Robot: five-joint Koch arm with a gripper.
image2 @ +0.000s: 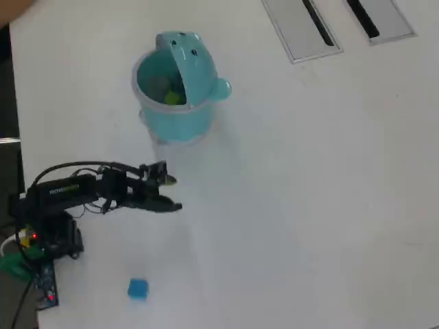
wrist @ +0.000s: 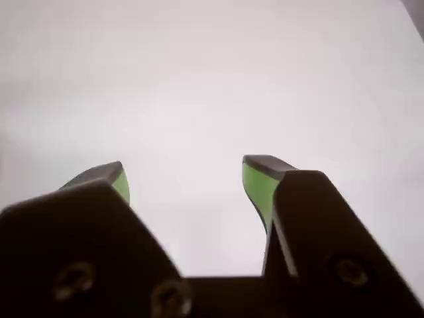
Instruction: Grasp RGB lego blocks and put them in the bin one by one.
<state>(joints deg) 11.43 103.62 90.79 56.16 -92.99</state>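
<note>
Gripper: green-padded black jaws part open, nothing between them, over bare white table | Light blue cube-shaped plastic block: near edge, overhead view, well apart from gripper | Round teal-blue plastic bin: far side, lid open, yellow-green block inside.

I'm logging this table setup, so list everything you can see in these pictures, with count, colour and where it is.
Bin: one, teal-blue, upper left of the overhead view, lid open.
Yellow-green block: one, inside the bin, beside a darker shape I cannot identify.
Light blue block: one, on the table at bottom left of the overhead view.
Slotted panels: two, grey, top right.
Table: one, white.
Arm: one, black, left side.
Gripper: one, black with green pads, part open, empty.
</note>
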